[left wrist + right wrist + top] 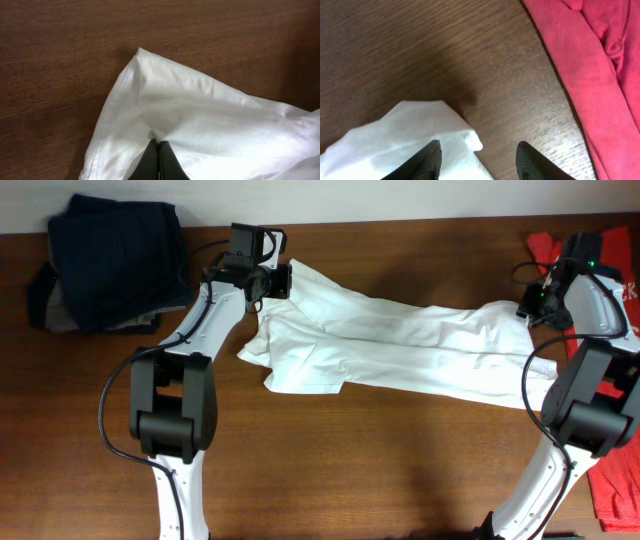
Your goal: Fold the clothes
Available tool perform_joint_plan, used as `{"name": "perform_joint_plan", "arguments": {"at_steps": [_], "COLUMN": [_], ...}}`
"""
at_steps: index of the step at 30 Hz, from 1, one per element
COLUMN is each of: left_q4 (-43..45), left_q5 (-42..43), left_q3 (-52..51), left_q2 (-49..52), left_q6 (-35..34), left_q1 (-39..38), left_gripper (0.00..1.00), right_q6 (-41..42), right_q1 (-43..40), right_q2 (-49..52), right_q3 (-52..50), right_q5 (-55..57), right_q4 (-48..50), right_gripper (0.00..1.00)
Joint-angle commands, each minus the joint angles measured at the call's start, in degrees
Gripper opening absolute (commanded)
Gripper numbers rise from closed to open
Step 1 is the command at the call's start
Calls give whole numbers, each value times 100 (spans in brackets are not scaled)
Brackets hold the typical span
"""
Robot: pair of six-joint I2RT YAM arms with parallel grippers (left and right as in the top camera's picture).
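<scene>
A heap of dark navy garments (pixel 115 260) lies at the far left of the wooden table (pixel 400 470), with a grey edge showing beneath it; just right of it the left gripper (pixel 272 280) is clenched on the far left corner of the white T-shirt (pixel 400 345). In the left wrist view its black fingers (pixel 159 162) meet tip to tip with the cloth (pixel 200 125) puckered at their point, though the frame's lower edge cuts them off. The shirt stretches in rumpled folds across the middle of the table from left to right; its upper face shows plain white only. At its right end the right gripper (pixel 530 308) is closing; its fingers are spread apart (pixel 479 155) above the shirt's rounded corner (pixel 405 135), and whether they touch the cloth cannot be told. A red T-shirt (pixel 600 75) lies near, at the right edge (pixel 612 485), partly hidden by the right arm and cut off by the frame.
</scene>
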Motion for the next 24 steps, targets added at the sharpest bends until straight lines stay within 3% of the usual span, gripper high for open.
{"name": "perform_joint_plan", "arguments": {"at_steps": [1,2,5,7,13,17,24], "left_q4": [-4,-4,-4,-4,-17,-1193,-3259], "left_q5": [4,2,4,2,168,197,634], "left_q3": [90,90,90,90,181,1259,1888], "left_q2": [31,31,31,31,28,28,28], "left_q6": [26,26,26,26,24,28,4], "left_q1": [48,48,48,48,48,127,426], "left_gripper": [1,1,1,1,1,1,1], "right_q6": [-103,-101,-101,-83,-81,-81,-81], "right_q1": [-11,-11,-13,-11,-17,-22,-22], "right_q2": [264,264,273,273,269,269,260], "right_q3": [63,63,63,63,319,1530,1799], "right_q5": [-35,-105,-142,-144,-98,291,721], "right_q4": [125,212,365,505,308,-907,-2463], "right_gripper": [40,33,29,4,4,4,4]}}
